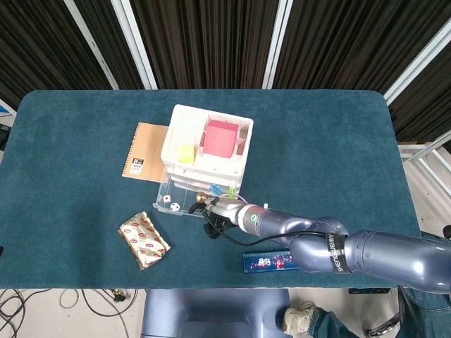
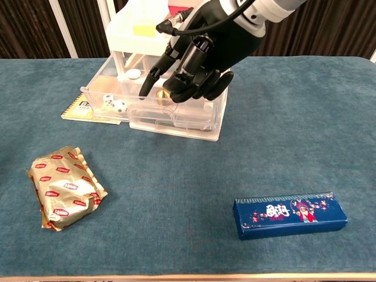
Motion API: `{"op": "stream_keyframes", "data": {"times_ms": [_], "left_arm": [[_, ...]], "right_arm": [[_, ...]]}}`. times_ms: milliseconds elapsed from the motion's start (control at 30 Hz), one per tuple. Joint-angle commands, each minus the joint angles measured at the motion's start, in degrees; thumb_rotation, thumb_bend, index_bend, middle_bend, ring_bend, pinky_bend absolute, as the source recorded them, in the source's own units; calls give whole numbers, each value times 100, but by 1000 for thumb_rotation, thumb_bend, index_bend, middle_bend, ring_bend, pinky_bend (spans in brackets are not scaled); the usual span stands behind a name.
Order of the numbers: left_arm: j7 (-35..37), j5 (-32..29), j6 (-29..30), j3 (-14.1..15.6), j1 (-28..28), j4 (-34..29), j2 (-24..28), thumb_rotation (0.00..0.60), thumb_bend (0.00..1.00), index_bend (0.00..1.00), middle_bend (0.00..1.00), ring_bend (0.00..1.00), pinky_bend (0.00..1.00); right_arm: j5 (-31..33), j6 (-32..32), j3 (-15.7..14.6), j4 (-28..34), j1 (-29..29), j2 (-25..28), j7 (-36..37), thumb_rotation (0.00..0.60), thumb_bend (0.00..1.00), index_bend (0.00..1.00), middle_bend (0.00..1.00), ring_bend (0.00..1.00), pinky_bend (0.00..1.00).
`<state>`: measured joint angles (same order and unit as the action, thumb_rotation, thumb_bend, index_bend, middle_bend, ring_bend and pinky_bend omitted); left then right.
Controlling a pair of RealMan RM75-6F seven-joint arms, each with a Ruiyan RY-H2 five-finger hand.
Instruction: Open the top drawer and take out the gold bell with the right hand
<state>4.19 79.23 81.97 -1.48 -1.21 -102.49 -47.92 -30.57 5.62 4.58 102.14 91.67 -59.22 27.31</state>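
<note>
Right robot hand (image 2: 197,59) over front of pulled-out top drawer (image 2: 103,111) of clear drawer unit (image 1: 204,151), fingers (image 2: 154,75) curled down at drawer's front edge; whether it grips anything, cannot tell. Gold bell (image 2: 166,96) inside open drawer, just behind fingers, partly hidden. Two white dice (image 2: 114,104) at drawer's left end. Blue tabletop (image 2: 176,188) carries notebook (image 1: 146,152) left of unit, foil snack packet (image 2: 64,187) front left, dark blue box (image 2: 289,214) front right. Left robot hand out of sight.
</note>
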Motion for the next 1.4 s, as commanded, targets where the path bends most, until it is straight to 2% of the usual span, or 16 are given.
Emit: {"op": "stream_keyframes", "data": {"times_ms": [33, 700, 933, 1033, 1167, 1400], "left_arm": [[1, -3, 0, 0, 1, -2, 1, 600, 257, 119, 0, 9, 0], [10, 10, 0, 2, -1, 2, -1, 600, 257, 118, 0, 9, 0], [27, -2, 6, -5, 2, 2, 4, 600, 257, 119, 0, 9, 0], [19, 7, 2, -3, -1, 2, 2, 600, 257, 119, 0, 9, 0], [20, -10, -8, -5, -4, 0, 2, 600, 256, 119, 0, 9, 0], [17, -30, -42, -12, -22, -8, -3, 600, 257, 119, 0, 10, 0]], "right_arm": [[-27, -15, -7, 7, 10, 3, 28, 600, 710, 168, 812, 922, 943], [-243, -121, 15, 20, 64, 24, 231, 600, 711, 168, 812, 922, 943], [-261, 76, 8, 62, 44, 138, 309, 600, 699, 168, 795, 914, 943], [-263, 214, 12, 132, -10, 273, 331, 600, 618, 168, 789, 910, 943], [-280, 464, -24, 193, -93, 440, 306, 600, 441, 168, 767, 897, 943], [-382, 1305, -217, 380, -221, 624, -68, 600, 333, 198, 767, 897, 944]]}}
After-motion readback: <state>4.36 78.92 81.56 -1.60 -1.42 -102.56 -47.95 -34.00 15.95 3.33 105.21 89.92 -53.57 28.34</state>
